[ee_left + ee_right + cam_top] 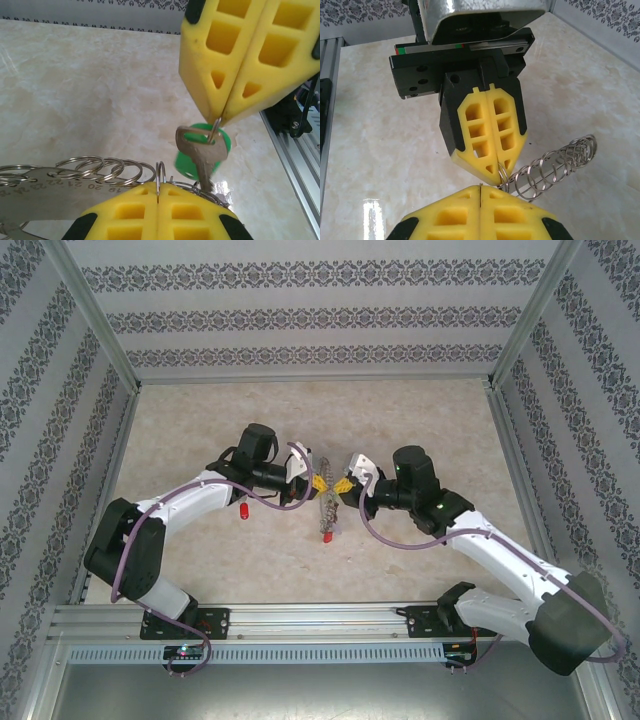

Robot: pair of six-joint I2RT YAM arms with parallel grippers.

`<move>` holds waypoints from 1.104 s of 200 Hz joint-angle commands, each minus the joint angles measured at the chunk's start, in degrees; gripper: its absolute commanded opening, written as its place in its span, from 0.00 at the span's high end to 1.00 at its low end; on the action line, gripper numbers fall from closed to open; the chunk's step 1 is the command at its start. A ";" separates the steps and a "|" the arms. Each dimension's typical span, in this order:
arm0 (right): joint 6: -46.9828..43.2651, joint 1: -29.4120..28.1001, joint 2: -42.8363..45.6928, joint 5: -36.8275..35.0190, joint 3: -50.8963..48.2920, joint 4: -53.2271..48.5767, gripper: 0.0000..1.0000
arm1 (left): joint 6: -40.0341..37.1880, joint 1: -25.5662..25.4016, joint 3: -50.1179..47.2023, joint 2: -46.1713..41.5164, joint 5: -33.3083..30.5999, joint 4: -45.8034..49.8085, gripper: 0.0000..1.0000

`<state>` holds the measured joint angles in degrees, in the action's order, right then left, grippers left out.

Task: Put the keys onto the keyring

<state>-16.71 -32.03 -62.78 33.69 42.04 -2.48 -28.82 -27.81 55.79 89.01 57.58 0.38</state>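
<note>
Both arms meet over the middle of the worktop [200, 420], fingertips almost touching.

Left gripper [318, 483]: jaws fully closed, pinching a thin wire loop of the keyring [327, 508] between the yellow pads.

Right gripper [343, 483]: jaws likewise closed, clamped on a thin wire. From that wire hangs a silver key [202, 160] with a green tag [186, 167] behind it.

Keyring: held by the left gripper partway along its length, with part of it reaching towards the far side and the rest of the bunch trailing from there towards the near edge of the worktop. The left wrist view shows a row of small rings [100, 167] strung along a numbered metal strip [45, 192]. Whether the trailing end rests on the surface cannot be told.

Keys: one red key [243, 511] lies loose on the worktop, left of centre, apart from the keyring and just beside the left forearm. A second red tag [326, 538] sits at the near end of the bunch. Whether it is attached or merely lying against the bunch cannot be told at this size.
</note>
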 commanded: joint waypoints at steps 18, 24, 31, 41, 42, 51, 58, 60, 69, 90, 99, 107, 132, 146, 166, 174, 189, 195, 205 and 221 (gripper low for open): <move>0.31 -1.13 -1.81 0.91 2.42 2.77 1.00 | 1.31 -0.93 1.34 0.42 0.87 -4.12 1.00; 0.40 -1.26 -2.07 0.32 2.41 3.11 1.00 | 1.30 -0.95 1.34 0.39 0.93 -4.10 1.00; 0.49 -1.36 -2.32 -0.49 2.41 3.44 1.00 | 1.26 -0.97 1.35 0.47 0.94 -4.12 1.00; 0.56 -1.53 -2.53 -1.40 2.27 3.98 1.00 | 1.22 -1.02 1.38 0.46 0.87 -4.15 1.00; 0.59 -1.54 -2.52 -1.46 2.26 4.02 1.00 | 1.22 -1.02 1.36 0.46 0.87 -4.11 1.00; 0.62 -1.70 -2.66 -2.29 2.14 4.56 1.00 | 1.14 -1.11 1.43 0.53 1.03 -4.01 1.00; 0.60 -1.80 -2.82 -2.79 2.16 4.75 1.00 | 1.11 -1.15 1.43 0.42 1.04 -4.07 1.00; 0.53 -1.87 -2.86 -3.01 2.17 4.78 1.00 | 1.06 -1.11 1.47 0.47 1.04 -3.94 1.00; 0.58 -1.94 -2.95 -3.94 2.08 5.01 1.00 | 0.97 -1.21 1.57 0.49 1.13 -3.75 1.00; 0.01 -2.14 -3.15 -5.25 2.12 4.94 1.00 | 0.88 -1.30 1.78 0.45 1.07 -3.71 1.00; -0.15 -2.20 -3.31 -5.16 2.17 4.86 1.00 | 0.87 -1.30 1.92 0.40 1.04 -3.62 1.00; -0.27 -2.33 -3.47 -5.21 2.21 4.77 1.00 | 0.87 -1.37 1.95 0.46 1.04 -3.67 1.00; -0.64 -2.53 -3.77 -6.09 2.08 4.37 1.00 | 0.95 -1.37 2.11 0.45 0.90 -3.76 1.00; -0.76 -2.58 -3.88 -5.03 2.24 3.60 1.00 | 1.04 -1.43 1.92 0.37 0.65 -3.89 1.00; -0.07 -2.60 -4.27 -3.54 2.51 3.11 1.00 | 1.13 -1.37 1.78 0.24 0.51 -4.18 1.00; 0.00 -2.67 -4.44 -2.80 2.61 3.21 1.00 | 1.13 -1.37 1.80 0.27 0.56 -4.17 1.00; 0.28 -2.82 -4.89 -4.09 2.71 3.62 1.00 | 1.04 -1.43 1.79 0.05 0.68 -4.16 1.00; 0.07 -3.01 -5.13 -5.58 2.85 3.56 1.00 | 0.97 -1.37 1.80 -0.06 0.77 -4.16 1.00; -0.85 -3.41 -5.41 -8.27 3.04 3.20 1.00 | 0.96 -1.37 1.71 -0.13 0.86 -4.21 1.00; -0.76 -3.59 -5.33 -10.27 2.72 4.61 1.00 | 0.61 -1.41 1.69 -0.40 1.02 -3.86 1.00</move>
<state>-16.75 -34.79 -67.68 27.09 43.38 0.67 -28.03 -28.51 55.79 89.14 56.27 -0.84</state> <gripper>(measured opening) 0.059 0.057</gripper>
